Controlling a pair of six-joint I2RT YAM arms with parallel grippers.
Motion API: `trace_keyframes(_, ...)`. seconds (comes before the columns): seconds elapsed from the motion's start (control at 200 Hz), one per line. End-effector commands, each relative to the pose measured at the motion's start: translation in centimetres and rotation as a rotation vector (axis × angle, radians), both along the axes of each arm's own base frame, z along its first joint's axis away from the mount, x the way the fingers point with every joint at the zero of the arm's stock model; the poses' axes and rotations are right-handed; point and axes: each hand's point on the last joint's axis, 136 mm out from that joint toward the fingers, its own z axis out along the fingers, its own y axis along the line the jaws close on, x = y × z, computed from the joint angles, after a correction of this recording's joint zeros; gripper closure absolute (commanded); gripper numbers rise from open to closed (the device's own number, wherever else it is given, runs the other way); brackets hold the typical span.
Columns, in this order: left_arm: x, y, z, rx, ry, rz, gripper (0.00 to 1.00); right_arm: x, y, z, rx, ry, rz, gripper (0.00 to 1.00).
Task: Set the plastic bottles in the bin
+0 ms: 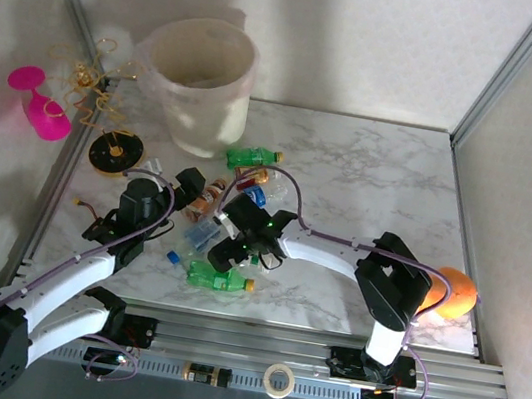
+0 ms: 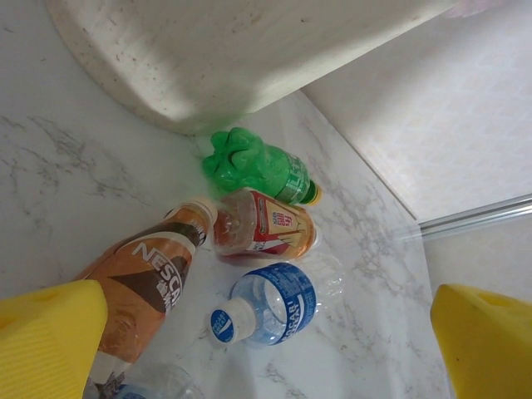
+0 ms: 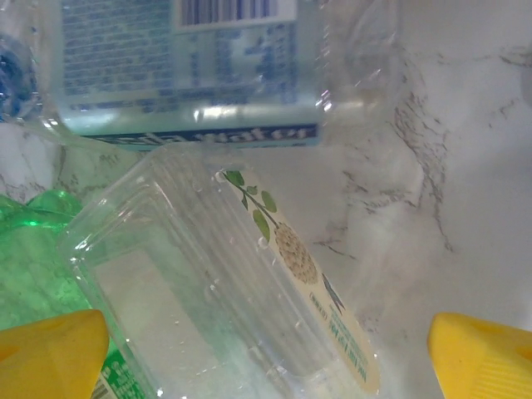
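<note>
Spreading both pincers as wide as they go, I grip nothing with either. My left pincer (image 2: 268, 337) hangs over the bottle pile, its yellow pads (image 2: 50, 332) at 8 and 4 o'clock of the wrist view. Between them lie a brown Nescafe bottle (image 2: 141, 283), which runs under the 8 o'clock pad so that I cannot tell whether they touch, and a clear blue-labelled bottle (image 2: 270, 303) at 6 o'clock, apart from both pads. Toward 12 o'clock a red-labelled bottle (image 2: 266, 224) and a green bottle (image 2: 258, 166) lie just beside the foot of the bin (image 2: 249, 50). My right pincer (image 3: 266, 357) hovers low over a clear square-sided bottle (image 3: 224, 291) with a leaf label, one pad on each side. A water bottle (image 3: 191, 66) lies at 12 o'clock and a second green bottle (image 3: 33, 249) at 9. From above, the bin stands at 11 o'clock on the marble table (image 1: 381, 177), the bottles heaped toward its 5 o'clock.
</note>
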Motion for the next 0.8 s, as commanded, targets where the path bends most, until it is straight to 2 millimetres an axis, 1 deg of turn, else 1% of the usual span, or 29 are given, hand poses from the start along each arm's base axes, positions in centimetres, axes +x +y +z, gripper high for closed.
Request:
trace_keyframes(0.0, 0.3, -0.1, 0.9, -0.038, -0.035, -0.002, 0.01, 0.6, -1.4, -1.5, -0.107, -0.043, -0.011, 0.01)
trace_keyframes(0.14, 0.3, -0.3, 1.1, -0.053, -0.039, -0.010, 0.00, 1.1, -1.9, -1.7, -0.132, -0.068, -0.031, 0.01)
trace_keyframes(0.305, 0.3, -0.6, 0.6, -0.060, -0.021, -0.019, 0.00, 1.4, -3.0, -2.1, -0.165, -0.094, -0.050, 0.01)
trace_keyframes(0.325, 0.5, -0.7, 1.1, -0.069, -0.042, -0.019, 0.00, 1.4, -3.1, -2.1, -0.168, -0.095, -0.052, 0.01)
trace_keyframes(0.466, 0.7, -0.8, 1.0, -0.082, -0.042, -0.020, 0.00, 1.2, -3.0, -2.2, -0.158, -0.088, -0.052, 0.01)
trace_keyframes(0.571, 0.8, -1.1, 1.0, -0.094, -0.039, -0.026, 0.00, 1.3, -3.4, -2.8, -0.179, -0.093, -0.063, 0.02)
trace_keyframes(0.691, 0.8, -1.3, 1.0, -0.099, -0.041, -0.031, 0.00, 1.4, -4.5, -3.8, -0.222, -0.101, -0.083, 0.02)
trace_keyframes(0.796, 0.8, -1.3, 1.1, -0.098, -0.044, -0.031, 0.00, 1.3, -5.2, -4.2, -0.236, -0.104, -0.093, 0.04)
